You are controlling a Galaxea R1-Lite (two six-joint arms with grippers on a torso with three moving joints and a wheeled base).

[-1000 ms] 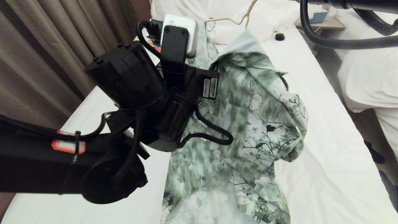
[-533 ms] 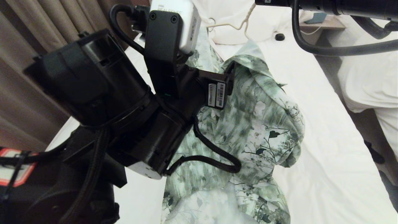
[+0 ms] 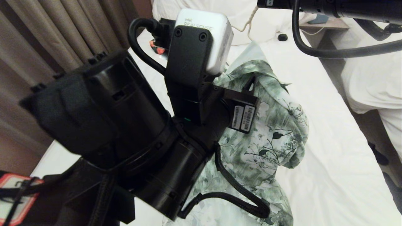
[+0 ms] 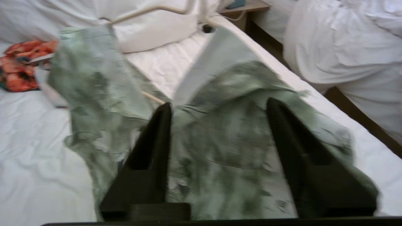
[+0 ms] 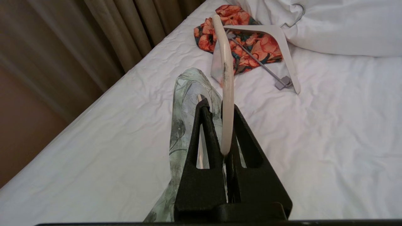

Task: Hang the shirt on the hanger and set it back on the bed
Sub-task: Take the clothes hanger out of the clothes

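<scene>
The right tool [image 5: 223, 131] is clamped on the hanger [image 5: 226, 78], holding it up above the bed [image 3: 329, 157]. The shirt [image 3: 270, 131] hangs partly draped from it, not yet squared on. The left tool [image 4: 216, 110] stands open against the cloth, gripping nothing; dressing and laying down remain.

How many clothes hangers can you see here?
2. The thin cream hanger is clamped in the right gripper, held above the bed. The thick white hanger lies on the orange garment.
</scene>
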